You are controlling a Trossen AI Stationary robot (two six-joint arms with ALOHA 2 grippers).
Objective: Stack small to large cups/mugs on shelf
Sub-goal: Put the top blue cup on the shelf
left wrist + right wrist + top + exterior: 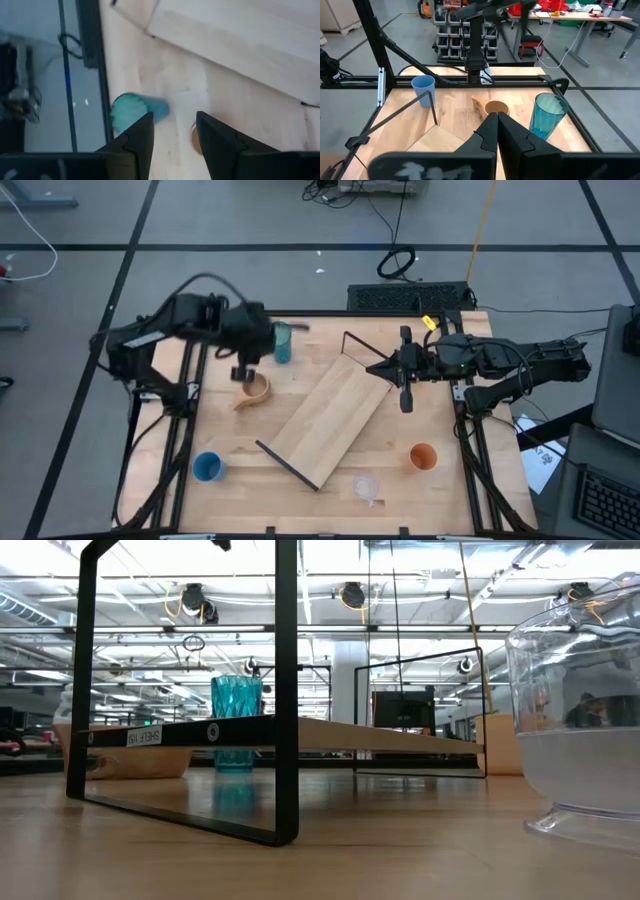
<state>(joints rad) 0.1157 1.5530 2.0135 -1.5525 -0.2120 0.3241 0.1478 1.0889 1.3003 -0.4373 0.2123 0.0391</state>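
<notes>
Left gripper [243, 372] open, hanging over the tan mug [256, 389], just beside the teal tumbler [282, 343]. Right gripper [405, 402] closed on nothing, poised at the far end of the shelf [330, 418]. Blue cup [207, 468] near the left front corner; clear cup [365, 487] and 1 orange cup [423, 456] at the front right.

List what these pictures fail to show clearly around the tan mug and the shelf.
- Tan mug: high view, left end effector overlaps its rim; contact unclear.
- Mug handle: right wrist view, right end effector covers the mug's front.
- Shelf: low view, seen edge-on; top surface hidden.
- Clear cup: low view, cut off by the right edge.
</notes>
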